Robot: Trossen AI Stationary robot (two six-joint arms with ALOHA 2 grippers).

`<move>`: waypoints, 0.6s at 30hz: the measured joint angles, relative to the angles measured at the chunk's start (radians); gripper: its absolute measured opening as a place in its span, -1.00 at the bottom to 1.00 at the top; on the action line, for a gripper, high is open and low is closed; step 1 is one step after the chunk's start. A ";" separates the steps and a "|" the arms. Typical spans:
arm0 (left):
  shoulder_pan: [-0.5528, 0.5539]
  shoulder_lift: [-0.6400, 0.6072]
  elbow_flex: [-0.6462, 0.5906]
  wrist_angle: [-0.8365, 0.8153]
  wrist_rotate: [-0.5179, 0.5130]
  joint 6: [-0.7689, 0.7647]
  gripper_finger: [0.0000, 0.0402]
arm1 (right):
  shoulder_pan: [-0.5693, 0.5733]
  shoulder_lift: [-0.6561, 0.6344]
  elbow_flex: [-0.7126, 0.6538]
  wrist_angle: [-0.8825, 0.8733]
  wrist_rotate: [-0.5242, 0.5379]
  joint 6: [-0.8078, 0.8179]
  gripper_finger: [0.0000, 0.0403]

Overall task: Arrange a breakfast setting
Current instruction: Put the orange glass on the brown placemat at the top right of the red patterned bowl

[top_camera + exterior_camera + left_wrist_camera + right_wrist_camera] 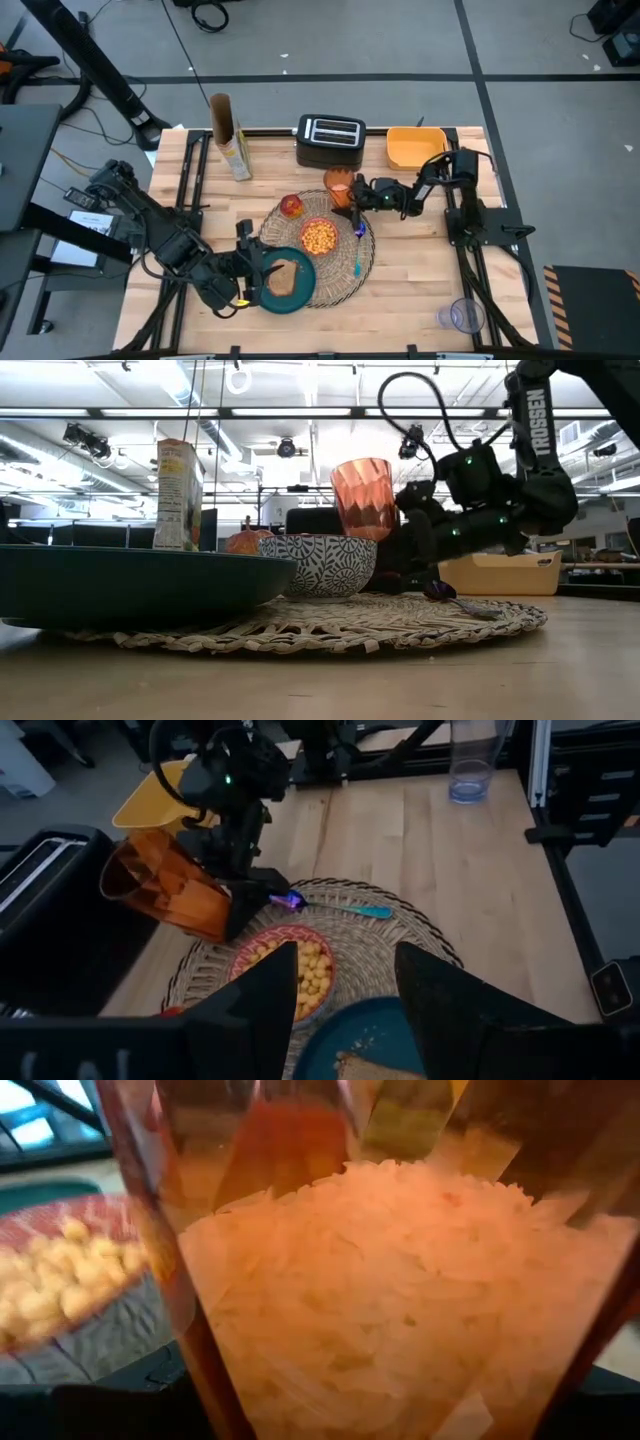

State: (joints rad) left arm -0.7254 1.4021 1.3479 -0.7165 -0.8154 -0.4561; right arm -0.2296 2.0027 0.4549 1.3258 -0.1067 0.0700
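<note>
The round woven placemat point(340, 285) lies mid-table. On it are the teal plate point(300, 295) with the toast slice point(283, 280), the red bowl point(319, 237) of cereal, the red apple point(292, 206) and the blue spoon point(358, 252). My right gripper point(352, 192) is shut on the orange cup point(339, 183) at the mat's far edge. My left gripper point(250, 262) is open at the plate's left rim, and its fingers point(270, 1010) stand over the plate and touch nothing. My right gripper pinches the cup's lower wall point(205, 915), near its base, between its two fingers. It comes level from the table's right side. The cup point(362, 495) is tilted, its mouth leaning toward the table's far side. Its base shows above the bowl's rim, held up off the mat.
The black toaster point(330, 140) and the yellow bin point(413, 148) stand at the far edge behind the cup. A carton point(235, 152) stands at the far left. A clear cup point(460, 316) stands at the near right.
</note>
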 joint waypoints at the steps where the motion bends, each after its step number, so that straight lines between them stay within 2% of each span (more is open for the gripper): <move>1: 0.000 0.000 0.000 0.001 0.000 0.000 -0.11 | -0.002 0.010 0.004 -0.002 -0.008 -0.001 0.58; 18: 0.000 0.000 0.000 -0.009 -0.004 -0.004 -0.11 | -0.008 0.041 0.016 -0.003 -0.028 -0.026 0.62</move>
State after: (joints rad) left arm -0.7254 1.4021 1.3479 -0.7258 -0.8192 -0.4599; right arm -0.2379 2.0438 0.4706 1.3224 -0.1347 0.0442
